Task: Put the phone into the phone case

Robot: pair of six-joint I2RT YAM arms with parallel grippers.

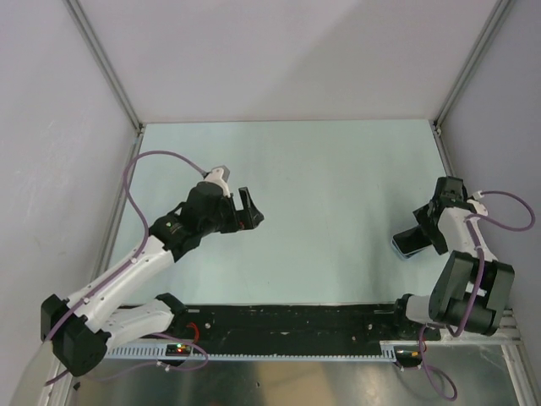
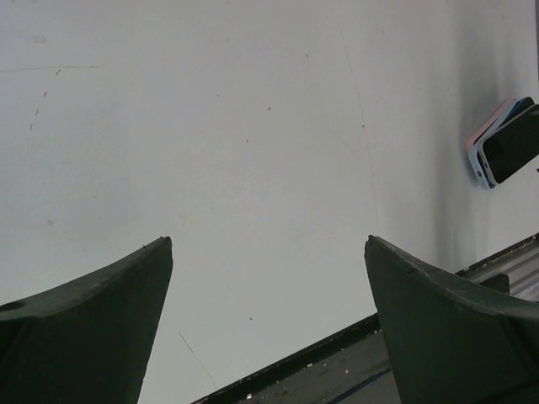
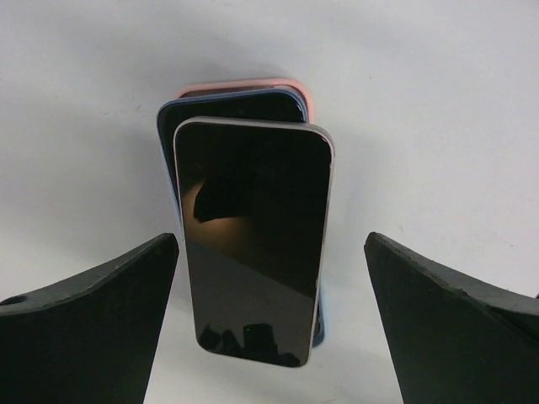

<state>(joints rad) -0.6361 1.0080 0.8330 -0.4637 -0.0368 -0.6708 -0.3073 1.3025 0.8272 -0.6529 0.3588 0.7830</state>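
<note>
The phone [image 3: 253, 240] lies screen-up on a blue phone case [image 3: 229, 104], slid toward the bottom of the right wrist frame and not seated, with a pink edge [image 3: 244, 84] showing under both. In the top view the stack sits at the right edge of the pale surface [image 1: 321, 186]. The right arm [image 1: 469, 254] hangs just over it, its jaws wide apart and empty. The phone lies between and ahead of them, its long axis running up the frame, so they straddle its width. The left arm [image 1: 127, 271], jaws also apart and empty, hangs left of centre, well apart from the stack. The right arm is much the nearer.
</note>
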